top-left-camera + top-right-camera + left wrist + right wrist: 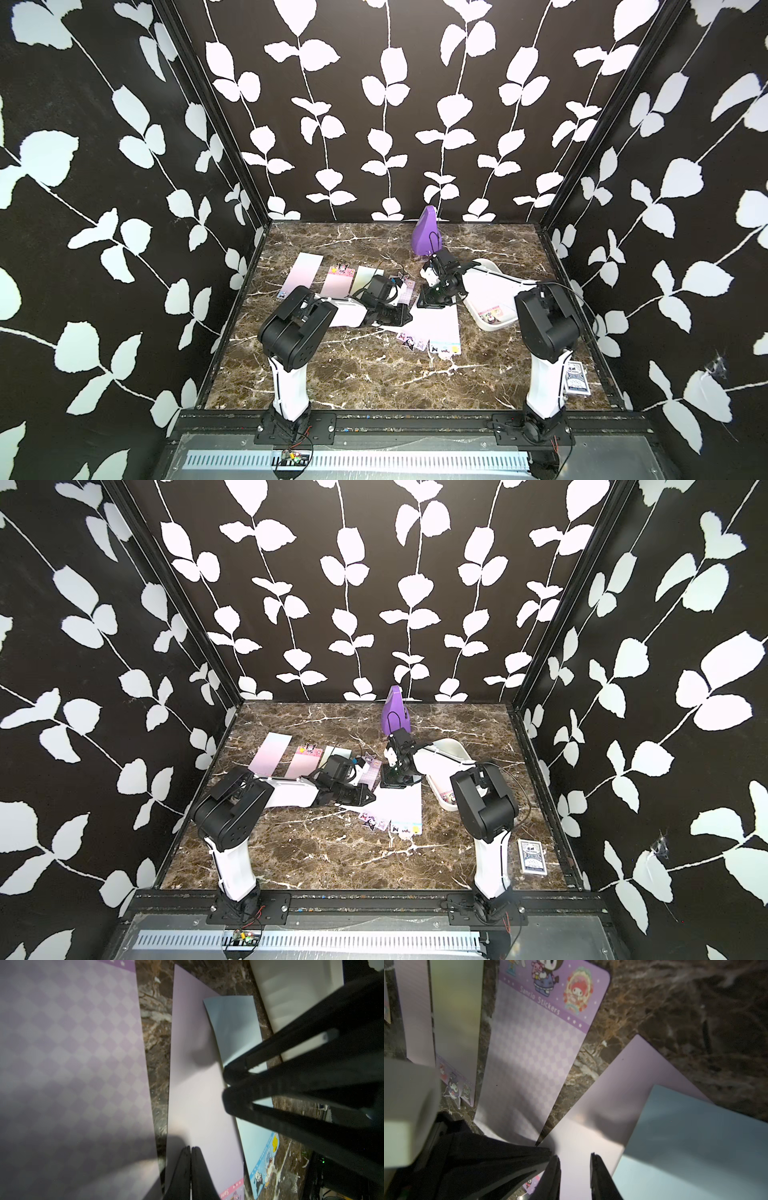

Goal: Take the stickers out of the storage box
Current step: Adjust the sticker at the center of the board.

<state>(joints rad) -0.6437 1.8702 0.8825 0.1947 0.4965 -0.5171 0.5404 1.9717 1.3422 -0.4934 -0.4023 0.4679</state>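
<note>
Several stickers lie on the marble: a gradient sheet (300, 274), a checkered lilac sheet (72, 1053), a pale pink sheet (191, 1095) and a light blue sheet (232, 1026) partly on top of it. The white storage box (494, 266) stands to their right, and one sticker (492, 316) shows at its near end. My left gripper (190, 1149) is shut with nothing in it, just above the pale pink sheet. My right gripper (575, 1159) points down at the same sheet, its jaws a little apart and empty, close beside the left one.
A purple pyramid-shaped object (426, 232) stands at the back behind the right gripper. A blue-patterned card pack (532, 856) lies near the front right, by the right arm's base. Dark leaf-patterned walls close in the table on three sides.
</note>
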